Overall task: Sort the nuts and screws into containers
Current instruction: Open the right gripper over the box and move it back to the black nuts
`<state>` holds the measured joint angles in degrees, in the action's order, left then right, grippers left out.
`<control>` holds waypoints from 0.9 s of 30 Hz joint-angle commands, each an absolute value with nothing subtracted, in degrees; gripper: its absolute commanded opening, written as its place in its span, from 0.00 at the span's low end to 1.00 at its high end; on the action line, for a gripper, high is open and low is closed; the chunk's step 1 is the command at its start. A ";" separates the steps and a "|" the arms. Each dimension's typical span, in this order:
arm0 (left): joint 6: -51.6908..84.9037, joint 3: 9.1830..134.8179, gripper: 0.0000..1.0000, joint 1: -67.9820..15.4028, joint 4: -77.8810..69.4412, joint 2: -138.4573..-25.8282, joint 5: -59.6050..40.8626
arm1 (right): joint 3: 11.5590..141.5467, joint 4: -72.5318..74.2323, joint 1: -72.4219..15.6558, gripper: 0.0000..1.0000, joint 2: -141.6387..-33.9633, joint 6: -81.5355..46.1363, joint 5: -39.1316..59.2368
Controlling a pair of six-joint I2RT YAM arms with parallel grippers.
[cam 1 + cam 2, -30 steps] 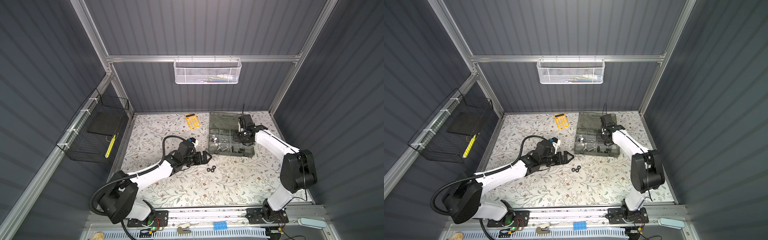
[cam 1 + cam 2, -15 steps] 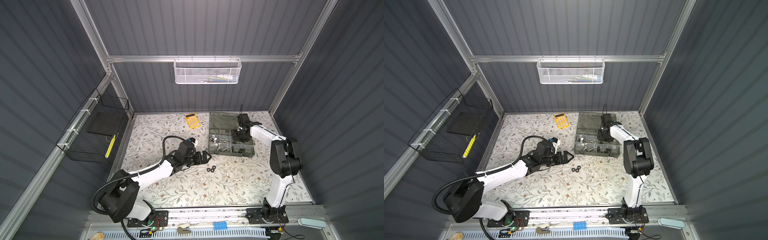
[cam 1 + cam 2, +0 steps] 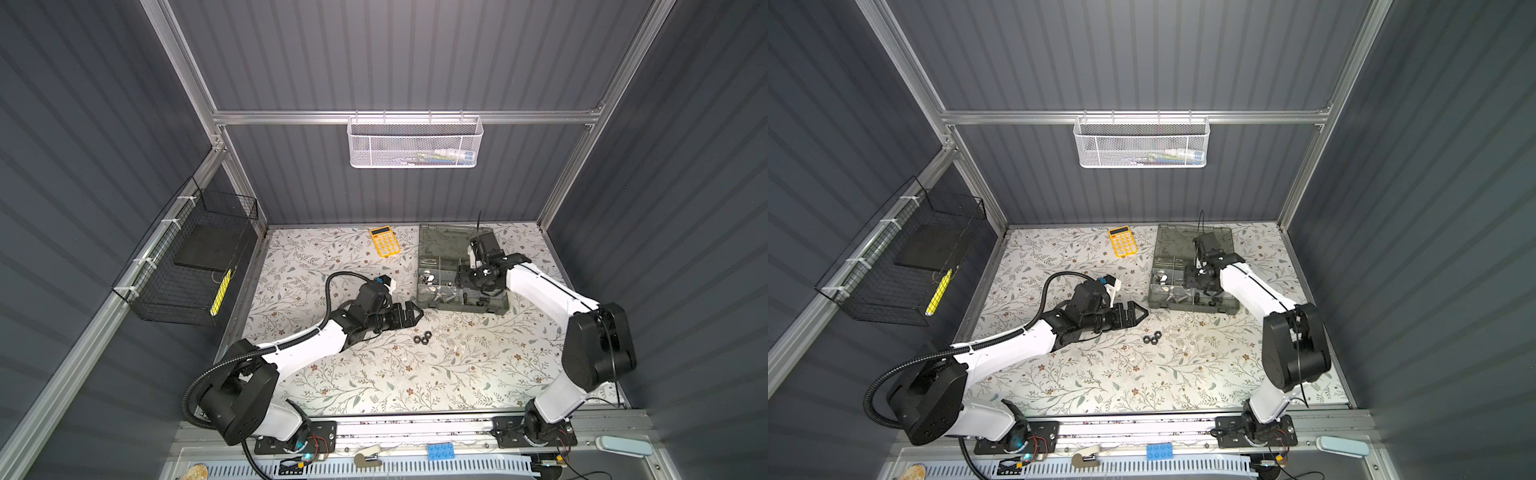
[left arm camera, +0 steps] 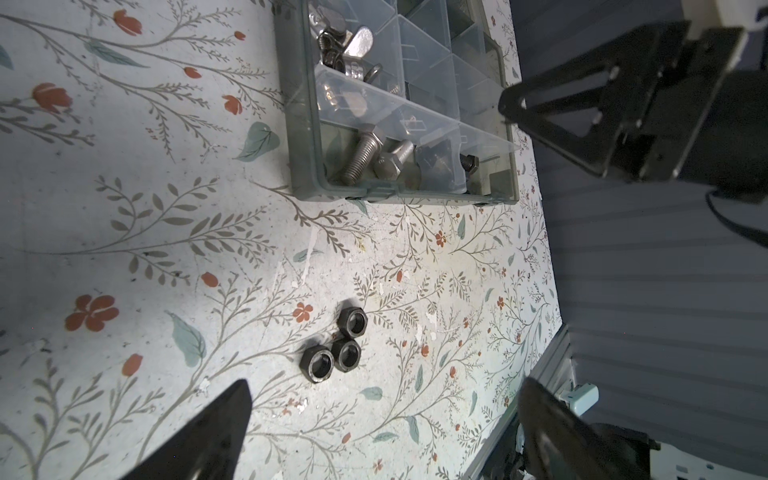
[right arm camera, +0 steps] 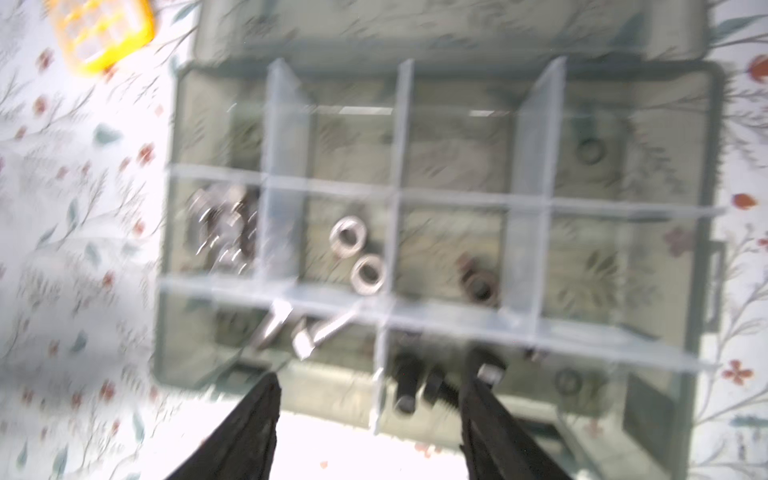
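Three black nuts [image 3: 422,338] [image 4: 336,351] lie together on the floral table. Just left of them my left gripper [image 3: 409,316] [image 4: 382,399] hovers open and empty. The containers are compartments of a smoky grey organizer box [image 3: 424,305] [image 4: 303,124] [image 5: 166,332]. They hold silver screws [image 4: 365,158], black screws [image 5: 415,382], silver nuts [image 5: 357,253], a black nut [image 5: 478,286] and winged nuts [image 4: 357,39]. My right gripper [image 3: 478,294] [image 5: 374,374] hangs over the box's near row. It is open, with nothing between its fingers. The right wrist view is blurred.
A yellow calculator [image 3: 385,241] lies at the back, left of the box's open lid [image 3: 449,239]. A white mesh basket [image 3: 414,143] hangs on the back wall and a black wire basket [image 3: 191,266] on the left wall.
My right gripper's jaws have opened above the box. That arm's elbow swung in toward the box and back out. The left arm and the three nuts have not moved.
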<state>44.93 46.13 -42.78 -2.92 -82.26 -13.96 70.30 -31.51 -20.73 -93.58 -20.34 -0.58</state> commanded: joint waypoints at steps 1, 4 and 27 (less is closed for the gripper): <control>45.83 45.35 1.00 -43.04 -3.89 -81.10 -13.80 | 65.97 -32.71 -24.74 0.72 -90.70 -20.39 -2.22; 46.25 43.66 1.00 -43.01 -4.08 -79.60 -13.47 | 62.13 -32.35 -28.77 0.74 -87.99 -22.26 -2.31; 47.37 37.54 1.00 -43.06 -2.59 -72.68 -12.01 | 61.07 -26.39 -42.11 0.59 -102.72 -30.75 -0.97</control>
<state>47.48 37.74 -42.78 -3.90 -73.80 -12.91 59.94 -26.30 -41.95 -101.08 -29.71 -0.19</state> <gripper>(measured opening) 0.997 0.593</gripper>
